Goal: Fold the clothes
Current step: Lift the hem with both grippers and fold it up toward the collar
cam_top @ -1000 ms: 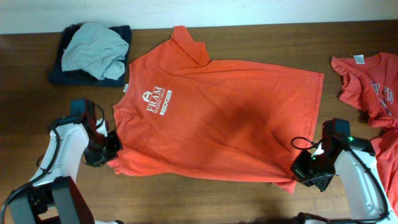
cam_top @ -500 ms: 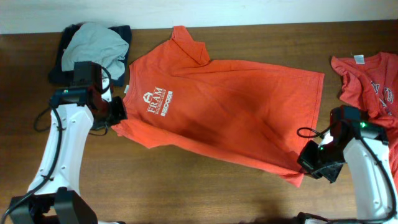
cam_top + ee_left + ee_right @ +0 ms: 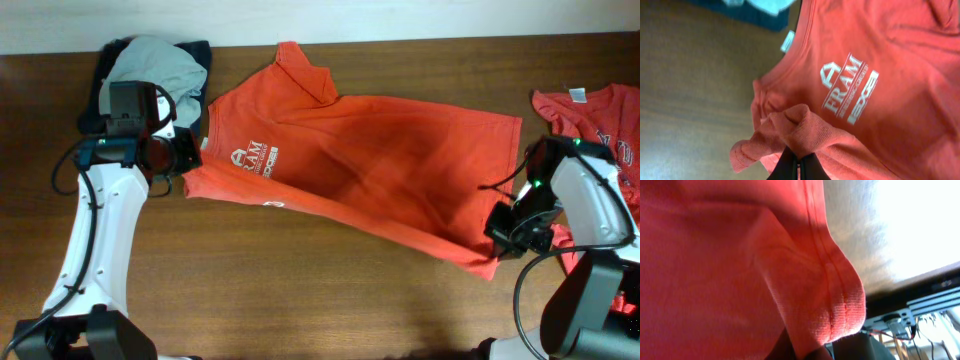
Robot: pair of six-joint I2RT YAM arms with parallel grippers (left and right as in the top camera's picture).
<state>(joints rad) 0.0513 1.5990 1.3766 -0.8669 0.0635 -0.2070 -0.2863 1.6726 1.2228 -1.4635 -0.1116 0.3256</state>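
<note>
An orange-red T-shirt (image 3: 380,165) lies spread across the middle of the table, its white chest logo (image 3: 256,158) near the left end. My left gripper (image 3: 186,156) is shut on a bunched fold of the shirt's left sleeve edge, lifted off the wood. The left wrist view shows the fabric (image 3: 800,127) pinched at the gripper (image 3: 799,167). My right gripper (image 3: 503,236) is shut on the shirt's near-right hem corner. In the right wrist view the stitched hem (image 3: 832,295) wraps over the gripper (image 3: 827,350). The shirt's near edge is raised and pulled toward the far side.
A grey garment (image 3: 152,65) sits on a dark blue one (image 3: 92,112) at the far left corner, just behind my left arm. Another orange-red shirt (image 3: 585,120) with white lettering lies at the right edge, beside my right arm.
Both grippers have carried the shirt's near edge away from the front of the table toward the far side. The shirt now shows narrower, its lower part folding over.
</note>
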